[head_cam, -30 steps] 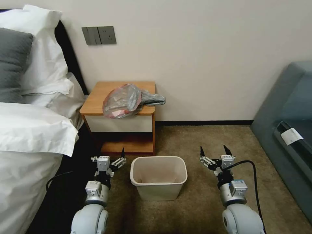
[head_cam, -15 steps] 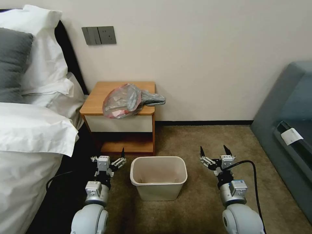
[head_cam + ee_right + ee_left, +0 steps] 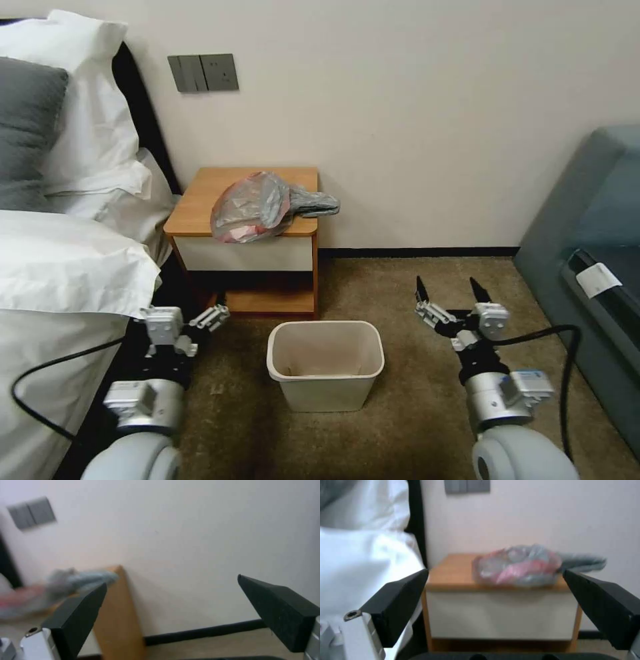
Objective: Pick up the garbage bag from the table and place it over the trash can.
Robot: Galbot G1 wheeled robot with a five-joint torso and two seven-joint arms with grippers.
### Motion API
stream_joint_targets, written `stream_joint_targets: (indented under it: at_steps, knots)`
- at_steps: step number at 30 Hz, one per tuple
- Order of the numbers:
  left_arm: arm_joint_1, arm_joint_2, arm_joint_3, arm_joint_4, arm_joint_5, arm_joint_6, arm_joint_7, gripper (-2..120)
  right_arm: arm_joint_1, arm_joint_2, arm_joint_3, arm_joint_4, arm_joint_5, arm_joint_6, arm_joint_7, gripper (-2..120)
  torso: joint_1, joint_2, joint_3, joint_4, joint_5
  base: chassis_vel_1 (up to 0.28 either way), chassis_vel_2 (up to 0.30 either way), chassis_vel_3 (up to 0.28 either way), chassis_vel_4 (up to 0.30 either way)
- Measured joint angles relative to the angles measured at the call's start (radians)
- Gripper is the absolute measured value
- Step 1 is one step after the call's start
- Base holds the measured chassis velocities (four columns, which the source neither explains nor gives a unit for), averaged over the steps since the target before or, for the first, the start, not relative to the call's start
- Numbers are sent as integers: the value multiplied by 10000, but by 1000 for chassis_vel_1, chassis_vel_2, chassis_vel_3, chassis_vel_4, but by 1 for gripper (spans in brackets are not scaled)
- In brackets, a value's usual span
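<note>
**Bag on the counter, both hands empty**

The garbage bag (image 3: 257,207) lies crumpled on the counter (image 3: 200,200) (front right part). The trash can (image 3: 325,363) stands on the carpet between the left hand (image 3: 200,313) and right hand (image 3: 452,293), both spread wide, holding nothing.

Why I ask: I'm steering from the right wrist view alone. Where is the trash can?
Observer: The trash can stands on the carpet in front of the table, between the two arms.
Operator: Anything in it?
Observer: The head view shows it empty, with no liner.
Operator: And the left gripper?
Observer: The left gripper is open, raised beside the bed, facing the garbage bag on the table top.
</note>
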Motion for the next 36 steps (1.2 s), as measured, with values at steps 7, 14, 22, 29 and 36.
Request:
stream_joint_targets:
  at_steps: [7,14,22,29,36]
  knots:
    - [808,330,-287,-911,-890,-62,-42,100,-78,81,-167,457,1291,-765,165,100,0,1,-1,2,0,0,0,0,0]
    - [851,298,-239,-907,-881,-194,-77,100,82,23,-169,357,1866,-969,356,100,0,1,-1,1,1,0,0,0,0]
    - [847,228,-280,-854,-813,-277,-89,100,550,-412,-153,23,2649,-1058,605,100,0,0,-1,1,2,0,0,0,0]
    - [954,202,-482,-831,-833,-306,-90,100,1152,-739,-112,-183,5246,-1803,1407,100,0,1,-1,0,2,0,0,0,0]
    - [1042,159,-671,-819,-947,-434,-88,100,2093,-1051,-99,-662,7388,-2213,1967,100,0,1,-1,1,2,0,0,0,0]
